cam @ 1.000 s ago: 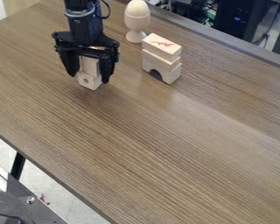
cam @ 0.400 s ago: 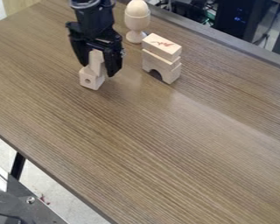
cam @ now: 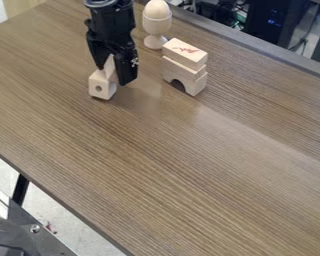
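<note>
Brown tabletop (cam: 169,165), claw (cam: 113,76) pointing down, at block (cam: 102,88)

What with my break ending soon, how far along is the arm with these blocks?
Looks partway: the red-marked block sits atop the arched piece. In hand: the pincer is at the holed block, apart from that stack. Left: probably settling it and backing away.
</note>
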You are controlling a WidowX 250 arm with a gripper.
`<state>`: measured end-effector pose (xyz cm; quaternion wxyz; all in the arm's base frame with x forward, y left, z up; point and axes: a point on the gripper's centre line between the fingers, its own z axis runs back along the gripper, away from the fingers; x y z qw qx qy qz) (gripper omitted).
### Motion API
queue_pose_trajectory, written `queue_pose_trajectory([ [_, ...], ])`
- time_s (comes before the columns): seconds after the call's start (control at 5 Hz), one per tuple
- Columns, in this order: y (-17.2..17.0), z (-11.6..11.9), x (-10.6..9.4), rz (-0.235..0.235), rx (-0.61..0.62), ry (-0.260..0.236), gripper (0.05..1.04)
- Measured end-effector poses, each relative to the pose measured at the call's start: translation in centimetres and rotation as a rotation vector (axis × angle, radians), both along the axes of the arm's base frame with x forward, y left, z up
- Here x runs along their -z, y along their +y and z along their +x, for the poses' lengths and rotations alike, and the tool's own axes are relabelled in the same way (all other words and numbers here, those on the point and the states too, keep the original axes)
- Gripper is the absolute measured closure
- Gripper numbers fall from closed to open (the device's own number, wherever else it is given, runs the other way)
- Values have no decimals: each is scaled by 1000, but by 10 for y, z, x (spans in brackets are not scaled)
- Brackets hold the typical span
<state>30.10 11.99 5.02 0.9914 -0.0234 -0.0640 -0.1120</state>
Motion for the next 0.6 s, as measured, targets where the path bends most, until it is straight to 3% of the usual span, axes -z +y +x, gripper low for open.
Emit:
queue_pose_trajectory([
  [0.2,-2,1,2,-13,-13,-8,423],
  [0.4,-2,0,3,-35,-30,-22,620],
  [0.6,0,-2,2,-42,-32,-24,557],
])
